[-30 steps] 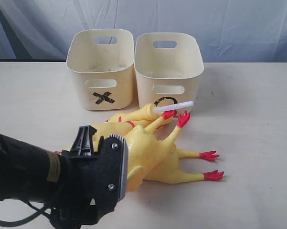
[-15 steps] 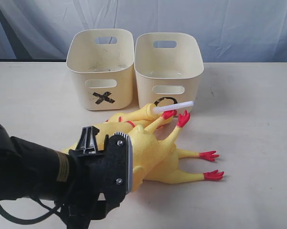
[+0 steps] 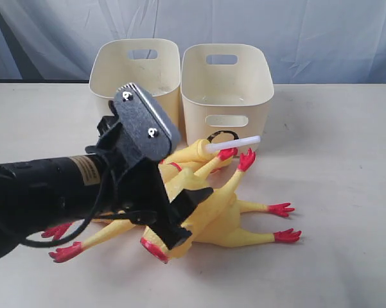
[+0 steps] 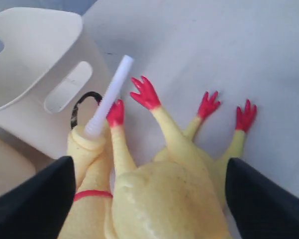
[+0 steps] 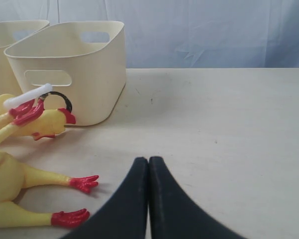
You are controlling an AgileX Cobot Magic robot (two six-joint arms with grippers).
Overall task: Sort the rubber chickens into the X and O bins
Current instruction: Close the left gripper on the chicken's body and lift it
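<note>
Rubber chickens (image 3: 209, 212) lie piled on the table (image 3: 334, 128), just in front of the cream bins (image 3: 199, 109). The left gripper (image 4: 148, 199), jaws wide, straddles the top chicken (image 4: 169, 179); the right gripper (image 5: 148, 174) is closed and empty. The chickens look light, soft and squashy, so the plump mid-body seems the best hold.

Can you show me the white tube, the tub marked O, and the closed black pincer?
White plastic tube (image 3: 233, 143): exterior view, mid-length.
Cream plastic tub marked O (image 3: 194, 122): exterior view, front wall beside the handle slot.
Black right gripper (image 5: 149, 161), shut: right wrist view, between its fingertips.
</note>
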